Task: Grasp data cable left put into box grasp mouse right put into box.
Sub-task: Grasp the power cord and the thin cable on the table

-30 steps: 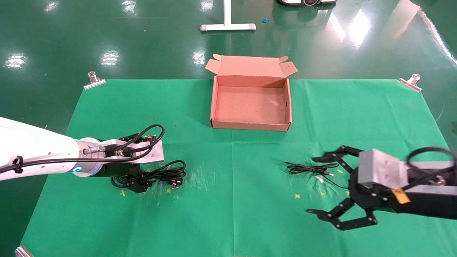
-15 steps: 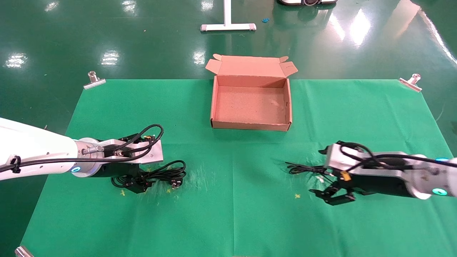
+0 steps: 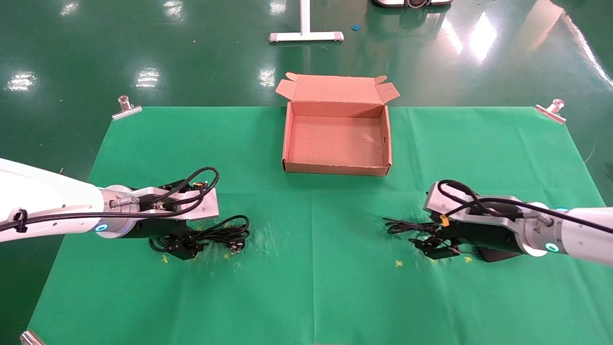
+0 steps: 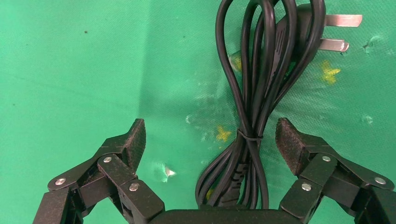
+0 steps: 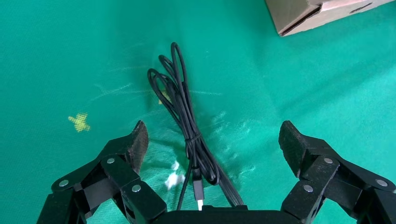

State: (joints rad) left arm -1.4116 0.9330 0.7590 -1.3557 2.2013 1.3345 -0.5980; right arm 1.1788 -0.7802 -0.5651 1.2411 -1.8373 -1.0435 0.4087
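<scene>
The power cord, a tied black bundle with a metal-pronged plug, lies on the green mat at front left. My left gripper is low over it and open. In the left wrist view the bundle lies between the two fingers, nearer one pad. My right gripper is open at front right, over the mouse's thin black cord. The cord and its USB plug lie between the open fingers. The mouse body is hidden; a dark shape shows under the right wrist. The brown box stands open and empty at back centre.
The green mat covers the table and is clamped at its corners by metal clips. Small yellow cross marks lie on the mat. A corner of the box shows in the right wrist view. A white stand base is on the floor behind.
My right arm has swung left and down, bringing its open gripper low over the mouse's cord. The left arm and the power cord have not moved.
</scene>
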